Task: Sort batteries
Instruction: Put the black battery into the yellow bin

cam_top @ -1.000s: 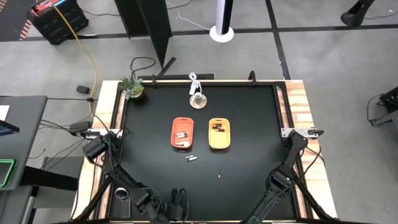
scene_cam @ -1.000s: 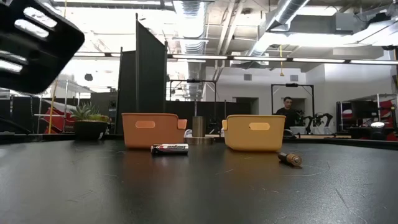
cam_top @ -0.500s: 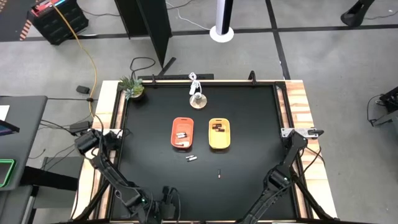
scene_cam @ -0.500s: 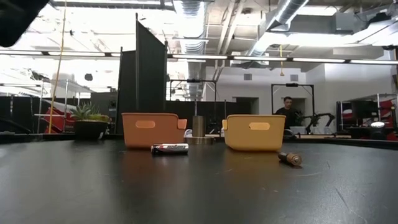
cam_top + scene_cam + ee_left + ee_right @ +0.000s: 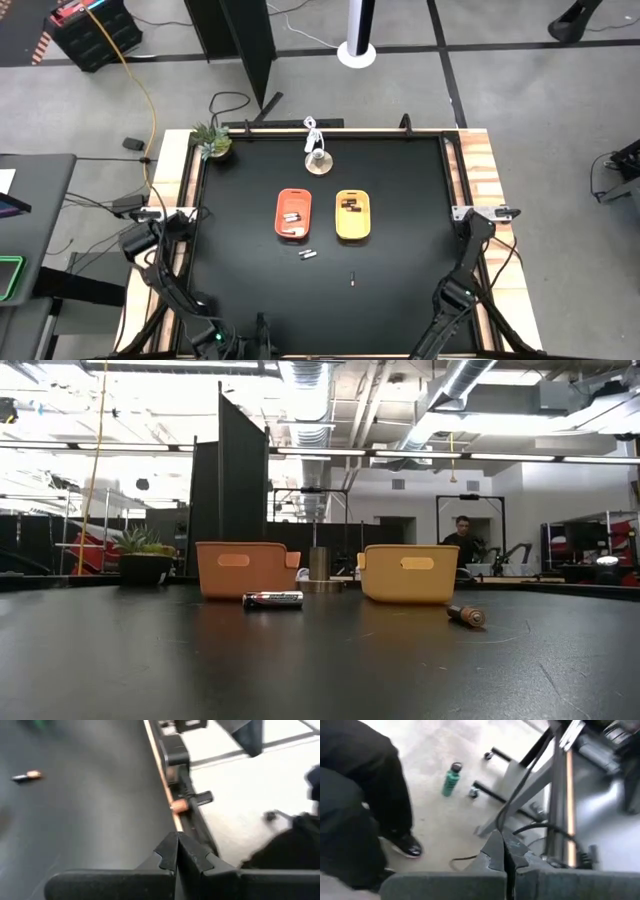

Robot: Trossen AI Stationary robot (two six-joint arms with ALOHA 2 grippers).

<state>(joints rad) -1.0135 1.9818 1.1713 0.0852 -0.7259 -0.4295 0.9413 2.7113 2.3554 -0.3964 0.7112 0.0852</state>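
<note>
At the counter's near edge my left tool (image 5: pixel 176 851) has its fingers pressed together on nothing, out past the counter's (image 5: pixel 400 200) side rim; my right tool (image 5: pixel 503 851), fingers likewise pressed together, faces out over the floor toward a green bottle (image 5: pixel 451 779). Toward the counter's middle, a silvery battery (image 5: pixel 308 254) lies just in front of the orange tray (image 5: pixel 293 214), and a dark battery (image 5: pixel 352 279) lies alone nearer the near edge. More batteries sit in the orange tray and in the yellow tray (image 5: pixel 352 216) beside it.
</note>
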